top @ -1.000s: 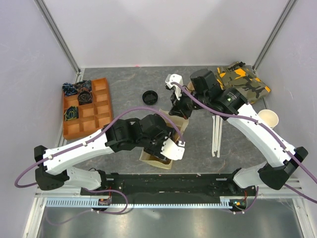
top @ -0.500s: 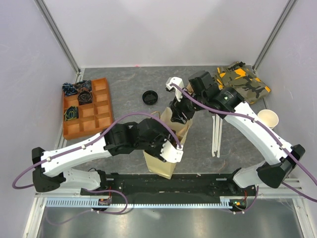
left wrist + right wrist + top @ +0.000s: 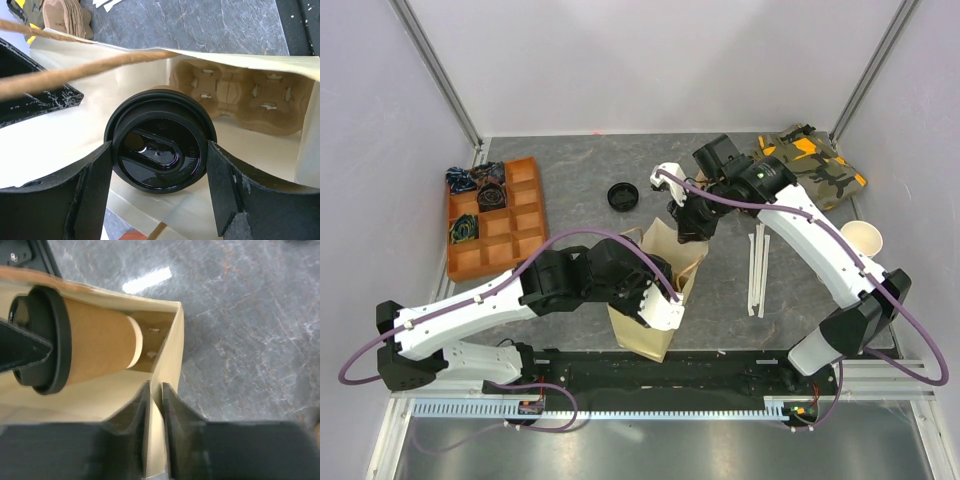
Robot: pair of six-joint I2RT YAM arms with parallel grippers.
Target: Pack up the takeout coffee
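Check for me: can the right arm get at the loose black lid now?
Probably not yet: the right gripper pinches the bag and must let go first; the lid lies uncovered nearby.

Bright, even light — white glare on the table (image 3: 147, 279) — soft shadows

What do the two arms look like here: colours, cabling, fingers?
The left arm and right arm share one build: white shell links joined by bulky black joint housings. A thin purple cable loops along each. The fingers are flat, matte black plates with pale scuff marks.
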